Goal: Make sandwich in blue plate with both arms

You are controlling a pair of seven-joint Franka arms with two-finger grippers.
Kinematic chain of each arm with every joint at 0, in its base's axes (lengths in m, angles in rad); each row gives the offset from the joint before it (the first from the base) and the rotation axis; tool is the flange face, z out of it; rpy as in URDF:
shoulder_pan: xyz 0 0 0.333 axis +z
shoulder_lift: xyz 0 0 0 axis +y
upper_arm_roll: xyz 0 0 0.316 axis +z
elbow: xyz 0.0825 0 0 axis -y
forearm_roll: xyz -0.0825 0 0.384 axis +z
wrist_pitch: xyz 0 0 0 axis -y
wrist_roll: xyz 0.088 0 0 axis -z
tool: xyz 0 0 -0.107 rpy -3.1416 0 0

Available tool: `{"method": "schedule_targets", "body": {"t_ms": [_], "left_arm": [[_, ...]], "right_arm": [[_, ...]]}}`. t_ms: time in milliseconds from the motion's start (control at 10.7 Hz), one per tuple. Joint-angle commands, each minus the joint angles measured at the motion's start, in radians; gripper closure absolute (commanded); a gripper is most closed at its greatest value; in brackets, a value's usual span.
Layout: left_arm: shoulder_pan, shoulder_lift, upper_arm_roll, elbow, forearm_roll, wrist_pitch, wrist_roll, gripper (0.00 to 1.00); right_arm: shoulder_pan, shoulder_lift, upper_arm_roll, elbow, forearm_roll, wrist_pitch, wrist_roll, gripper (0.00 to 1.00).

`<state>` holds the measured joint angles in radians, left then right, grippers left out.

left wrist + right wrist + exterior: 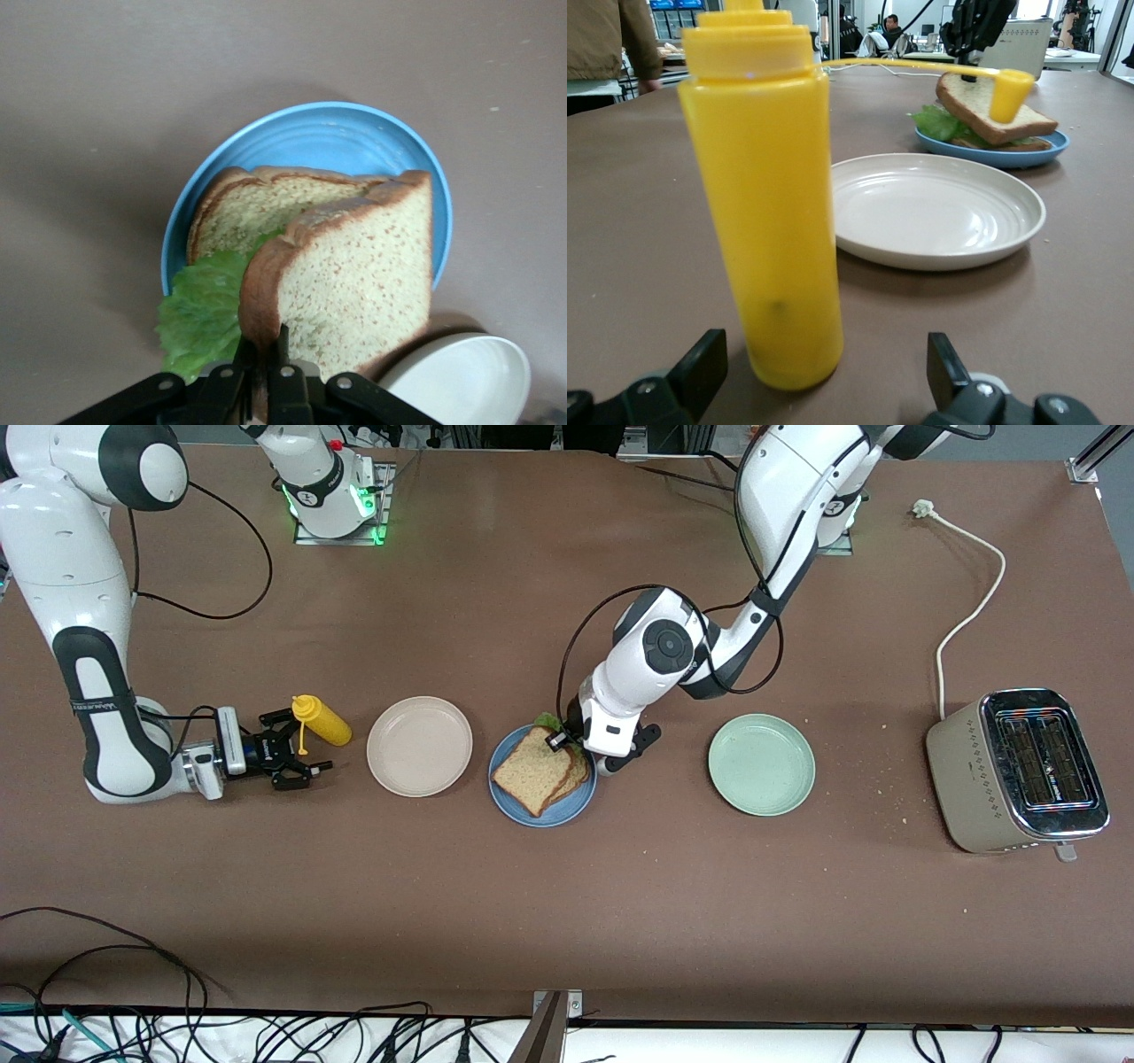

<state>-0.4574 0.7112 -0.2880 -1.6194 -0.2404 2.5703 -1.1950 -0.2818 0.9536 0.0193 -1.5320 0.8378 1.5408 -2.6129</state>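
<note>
The blue plate [567, 811] [328, 133] [992, 159] holds the sandwich [534, 772] [992, 111]. A lower bread slice [266, 208] lies flat with lettuce [199, 314] [547, 720] sticking out. My left gripper [558, 741] [266, 341] is shut on the crust of the top bread slice [354, 283], which leans tilted over the lower one. My right gripper [306, 746] [824, 367] sits low toward the right arm's end of the table. It is open, its fingers [700, 363] apart on either side of an upright yellow squeeze bottle [324, 721] [762, 195] without touching it.
A beige plate [419, 746] [935, 208] lies between the bottle and the blue plate. A pale green plate [761, 763] and a toaster [1019, 769] with its white cord [970, 593] stand toward the left arm's end. The bottle's cap [1010, 93] hangs on its tether.
</note>
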Motion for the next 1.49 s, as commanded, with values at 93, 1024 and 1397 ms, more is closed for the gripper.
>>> {"method": "schedule_targets", "body": {"t_ms": [93, 1024, 1397], "left_arm": [[0.020, -0.012, -0.003, -0.007, 0.003, -0.093, -0.008, 0.64], [0.147, -0.218, 0.000, 0.016, 0.009, -0.453, 0.001, 0.00], [0.297, -0.405, -0.002, 0.024, 0.182, -0.736, 0.190, 0.00]], "right_arm": [[-0.019, -0.033, -0.031, 0.042, -0.116, 0.001, 0.026, 0.00], [0.058, -0.494, -0.059, -0.031, -0.471, 0.002, 0.927, 0.00], [0.130, -0.698, -0.059, -0.103, -0.548, -0.005, 1.385, 0.00]]}}
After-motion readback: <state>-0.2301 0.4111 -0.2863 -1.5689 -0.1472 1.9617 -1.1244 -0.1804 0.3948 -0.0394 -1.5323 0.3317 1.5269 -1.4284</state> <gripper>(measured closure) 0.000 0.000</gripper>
